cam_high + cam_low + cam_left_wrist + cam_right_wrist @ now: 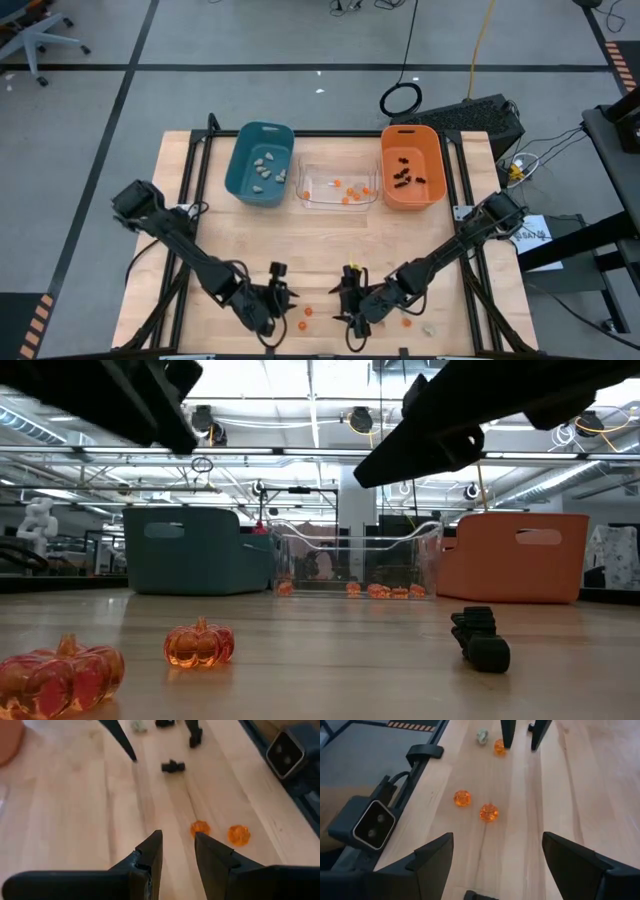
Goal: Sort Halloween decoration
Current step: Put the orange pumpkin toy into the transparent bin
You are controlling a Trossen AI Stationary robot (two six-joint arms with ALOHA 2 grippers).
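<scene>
We see a pale wooden worktop [200, 200] with visible grain, smooth enough for small pieces to skid. At its far edge stand three plastic bins: a teal bin [243, 170] holding pale lumps, a clear bin [310, 198] holding orange pumpkins, and an orange bin [432, 185] holding black spiders. Both arms reach to the near edge. Our left gripper [285, 296] hangs partly open and empty; our right gripper [349, 300] stands wide open, also empty. Between and around them lie the last decorations: glossy, ribbed, translucent pumpkins [488, 812], a matte black spider [173, 766] and two pale lumps [482, 735].

The risk, we judge, is that the rounded, slick pumpkins roll or squirt from closing fingers, perhaps off the near edge. The grippers sit close together, so they could also collide.
</scene>
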